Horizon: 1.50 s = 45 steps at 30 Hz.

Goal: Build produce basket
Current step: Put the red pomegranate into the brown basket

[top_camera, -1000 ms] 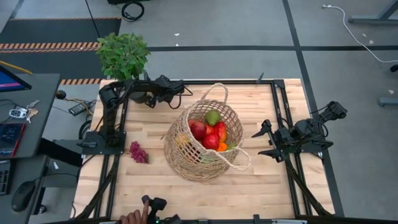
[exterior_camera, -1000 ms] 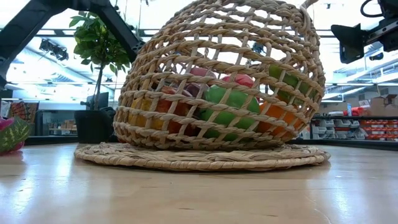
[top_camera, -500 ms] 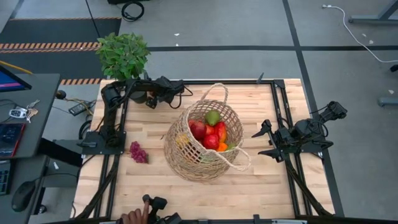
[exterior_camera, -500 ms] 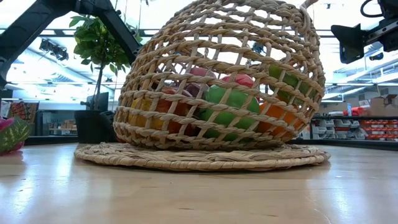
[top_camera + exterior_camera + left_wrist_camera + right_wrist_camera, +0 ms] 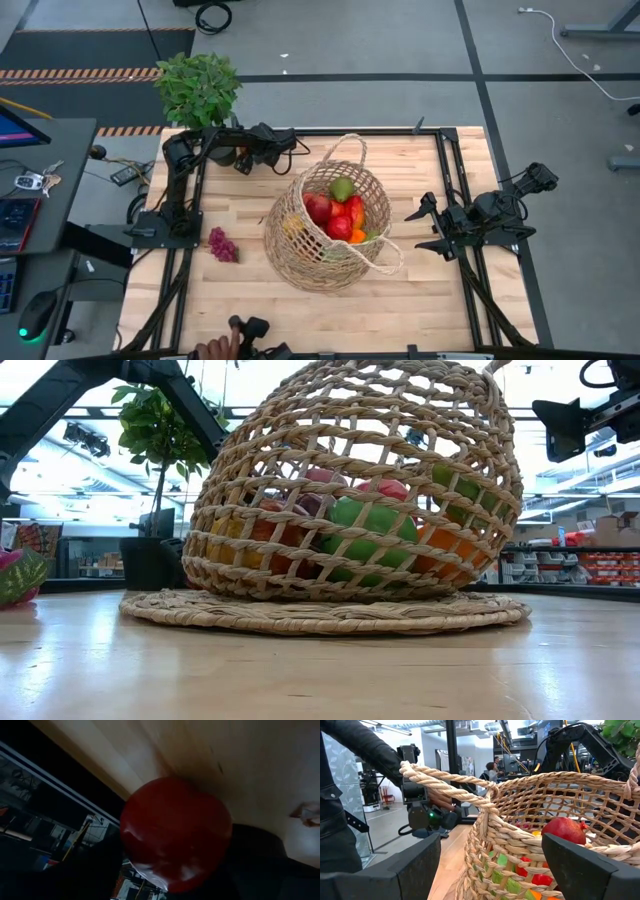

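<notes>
The tan wicker basket stands tilted on its base at the table's middle, filled with red, green, orange and yellow produce. It fills the low view, and its rim and loop handle are close in the right wrist view. A dark red bunch lies on the table left of it. My left gripper is near the far left corner, shut on a red round fruit. My right gripper waits open, right of the basket. My left gripper holds the red round fruit between its two dark fingers, and the fruit fills the gap. The wooden tabletop shows behind it. Whether the fruit rests on the table or is lifted clear, I cannot tell.
A leafy green plant in a black pot stands on the table at the far left corner, close to my left arm. A person's hand with a small black device is at the near edge. Bare wood lies near and to the right of the basket.
</notes>
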### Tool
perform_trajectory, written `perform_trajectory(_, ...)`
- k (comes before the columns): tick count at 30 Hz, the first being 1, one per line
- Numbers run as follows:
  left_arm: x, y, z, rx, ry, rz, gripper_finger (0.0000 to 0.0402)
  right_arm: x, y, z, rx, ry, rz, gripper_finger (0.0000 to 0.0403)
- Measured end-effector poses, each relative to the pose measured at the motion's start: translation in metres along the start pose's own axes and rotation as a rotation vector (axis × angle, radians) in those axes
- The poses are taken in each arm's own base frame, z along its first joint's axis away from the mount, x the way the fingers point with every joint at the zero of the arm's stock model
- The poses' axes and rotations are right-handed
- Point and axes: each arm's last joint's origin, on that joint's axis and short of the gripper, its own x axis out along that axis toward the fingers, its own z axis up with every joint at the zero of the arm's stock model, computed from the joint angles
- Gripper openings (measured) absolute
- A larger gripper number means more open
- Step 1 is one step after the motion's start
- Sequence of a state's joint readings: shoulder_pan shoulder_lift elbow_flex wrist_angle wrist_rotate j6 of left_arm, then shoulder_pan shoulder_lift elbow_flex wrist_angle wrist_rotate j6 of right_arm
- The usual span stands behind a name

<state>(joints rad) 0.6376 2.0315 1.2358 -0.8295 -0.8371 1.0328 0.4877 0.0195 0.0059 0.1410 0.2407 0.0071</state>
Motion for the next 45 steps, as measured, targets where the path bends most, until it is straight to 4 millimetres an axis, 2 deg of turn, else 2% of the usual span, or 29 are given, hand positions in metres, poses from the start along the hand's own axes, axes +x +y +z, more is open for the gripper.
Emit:
perform_trajectory(3,-0.001,0.0,0.001,0.004,-0.001,0.002,0.0295,0.0,0.0,0.0,0.0,0.0,0.0,0.035)
perform_trajectory(6,-0.003,-0.001,0.002,0.009,-0.003,0.007,0.0278,0.0,0.0,0.0,0.0,0.0,0.0,0.035)
perform_trajectory(14,-0.02,-0.004,0.013,0.034,-0.008,0.063,0.0286,0.0,0.0,0.0,0.0,0.0,0.0,0.035)
perform_trajectory(19,-0.045,0.013,0.014,-0.087,-0.057,0.132,0.0283,0.0,0.0,0.0,0.0,0.0,0.0,0.035)
perform_trajectory(27,-0.115,0.066,-0.001,-0.345,-0.214,0.303,0.0284,0.0,0.0,0.0,0.0,0.0,0.0,0.035)
perform_trajectory(30,-0.145,0.089,-0.017,-0.47,-0.284,0.372,0.0285,0.0,0.0,0.0,0.0,0.0,0.0,0.035)
perform_trajectory(35,-0.196,0.12,-0.055,-0.711,-0.417,0.476,0.0285,0.0,0.0,0.0,0.0,0.0,0.0,0.035)
perform_trajectory(39,-0.241,0.13,-0.085,-0.858,-0.543,0.557,0.0286,0.0,0.0,0.0,0.0,0.0,-0.001,0.035)
perform_trajectory(45,-0.305,0.121,-0.116,-1.018,-0.772,0.629,0.0286,0.0,0.0,0.0,0.0,0.0,0.0,0.035)
